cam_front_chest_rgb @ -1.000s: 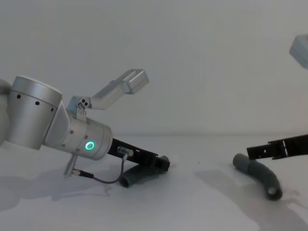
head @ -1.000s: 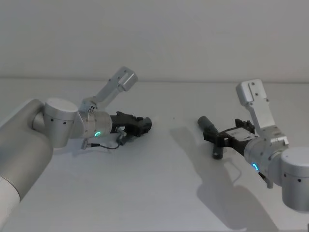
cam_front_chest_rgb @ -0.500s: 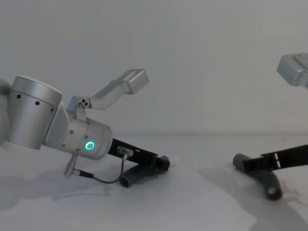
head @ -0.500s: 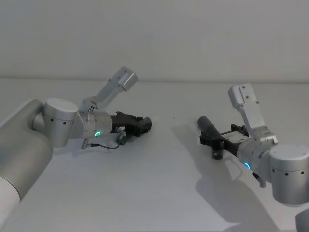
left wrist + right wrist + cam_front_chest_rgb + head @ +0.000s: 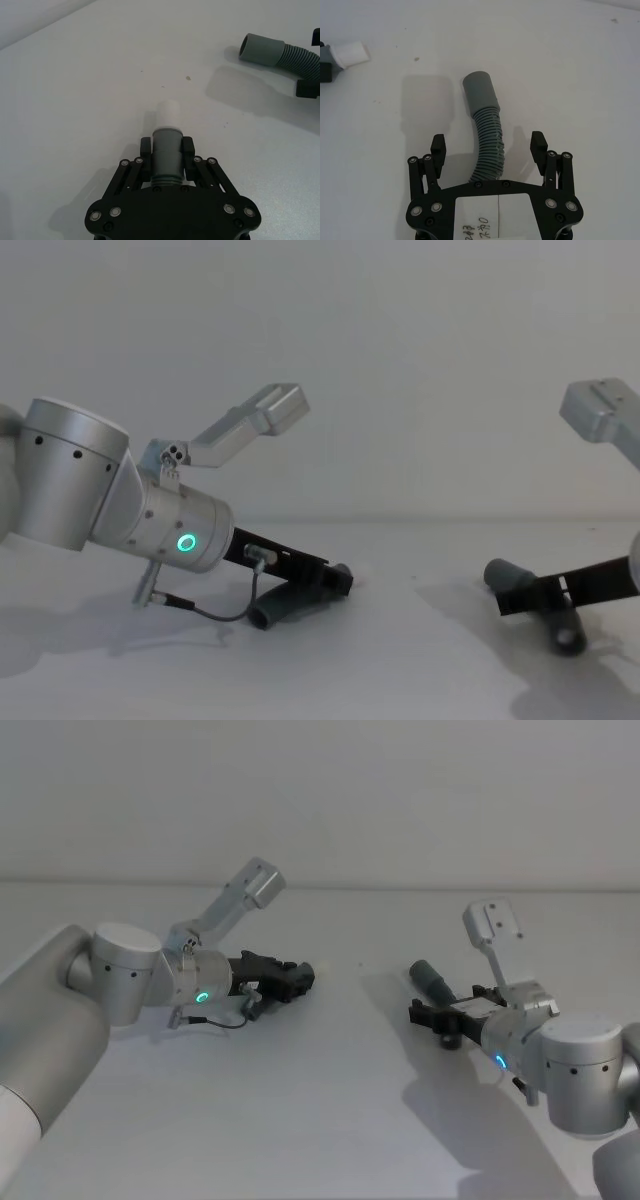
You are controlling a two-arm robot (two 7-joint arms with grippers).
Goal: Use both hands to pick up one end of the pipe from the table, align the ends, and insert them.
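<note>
My left gripper [image 5: 290,978] rests low on the table [image 5: 320,1120], shut on one grey pipe piece [image 5: 166,159]. The fingers clamp its collar, and a white tip [image 5: 167,111] sticks out ahead. The piece's bent end [image 5: 272,612] hangs below the gripper in the chest view. A second, ribbed pipe piece [image 5: 489,137] lies on the table at the right, its smooth collar end [image 5: 480,90] pointing toward the left arm. Around its ribbed middle is my right gripper [image 5: 488,141], open, with one finger on each side and neither touching.
The white table stretches bare between the two arms, with roughly a hand's width of free surface between the white tip [image 5: 350,52] and the right piece's collar [image 5: 262,47]. A plain wall stands behind.
The right arm has come down and swung toward the middle, bringing its open gripper around the ribbed piece. The left arm and its held piece have not moved.
</note>
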